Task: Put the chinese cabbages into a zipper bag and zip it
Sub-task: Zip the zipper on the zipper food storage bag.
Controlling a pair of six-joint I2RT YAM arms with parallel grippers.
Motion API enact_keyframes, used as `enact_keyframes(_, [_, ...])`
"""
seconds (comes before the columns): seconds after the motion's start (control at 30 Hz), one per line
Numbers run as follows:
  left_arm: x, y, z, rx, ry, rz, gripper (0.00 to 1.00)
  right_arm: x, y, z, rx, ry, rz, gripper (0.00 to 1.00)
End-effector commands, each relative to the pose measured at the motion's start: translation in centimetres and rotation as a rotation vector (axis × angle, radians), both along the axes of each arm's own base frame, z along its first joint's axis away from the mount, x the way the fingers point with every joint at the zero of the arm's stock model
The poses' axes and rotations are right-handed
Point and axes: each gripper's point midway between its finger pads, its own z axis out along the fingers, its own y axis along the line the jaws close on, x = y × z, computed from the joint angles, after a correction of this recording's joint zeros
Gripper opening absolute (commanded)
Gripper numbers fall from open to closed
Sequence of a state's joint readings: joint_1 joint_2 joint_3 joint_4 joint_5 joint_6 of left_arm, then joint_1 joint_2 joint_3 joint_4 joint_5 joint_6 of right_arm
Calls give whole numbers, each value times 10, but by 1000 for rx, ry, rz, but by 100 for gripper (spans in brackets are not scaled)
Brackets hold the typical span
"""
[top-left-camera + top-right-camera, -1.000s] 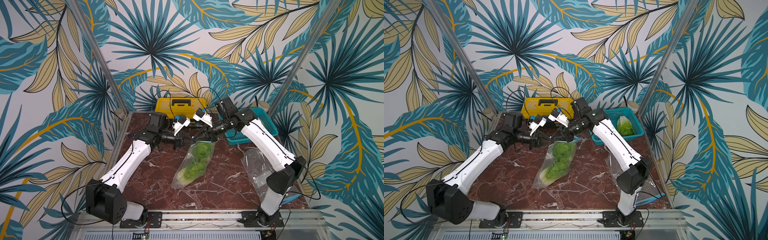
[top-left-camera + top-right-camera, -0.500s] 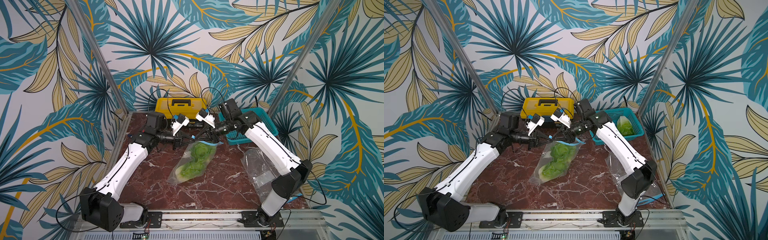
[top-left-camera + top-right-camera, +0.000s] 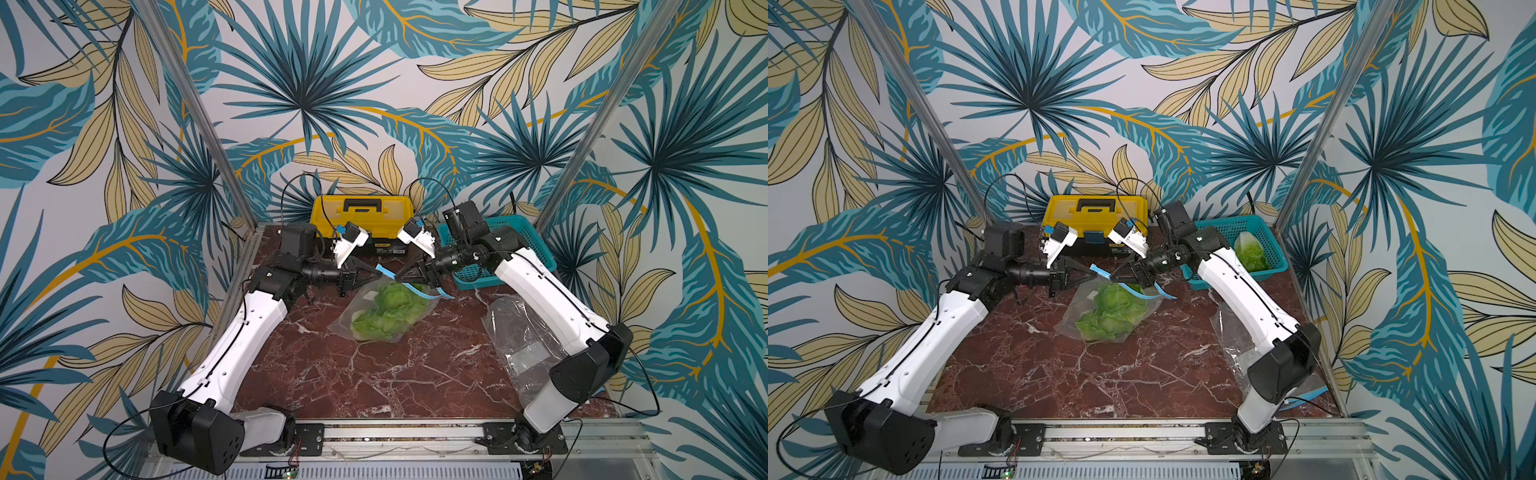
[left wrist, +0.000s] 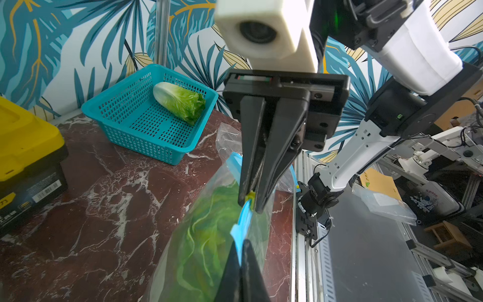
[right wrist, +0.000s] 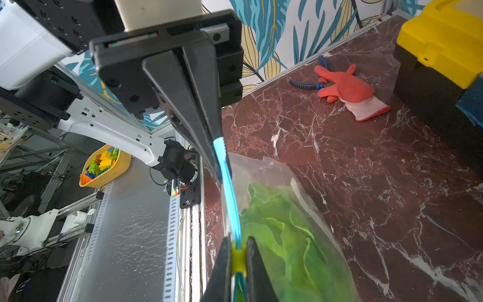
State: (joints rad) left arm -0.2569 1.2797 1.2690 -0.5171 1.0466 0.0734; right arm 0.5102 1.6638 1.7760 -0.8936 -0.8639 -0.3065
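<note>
Left fingers (image 3: 365, 273) clamped tight on the end of the blue zip strip (image 3: 385, 271), at the centre of both top views. Right fingers (image 3: 413, 272) pinched shut on the yellow slider (image 5: 238, 257). The two sets of tips are close together, with a short run of strip between them. Zipper bag (image 3: 351, 318) hangs from that strip just below the fingertips in frame, its lower end on the bench (image 3: 374, 374). Cabbages (image 3: 390, 309) show green through the plastic — a lone cabbage (image 3: 1250, 253) lies in the teal basket (image 3: 1227, 228), right of centre.
</note>
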Motion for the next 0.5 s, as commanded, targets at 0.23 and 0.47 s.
enact_keyframes(0.23, [18, 39, 36, -5, -105, 186, 0, 10, -53, -26, -139, -10, -239, 0])
enact_keyframes(0.47, [23, 54, 28, 5, -84, 251, 0, 15, -81, -44, -196, -9, -337, 0])
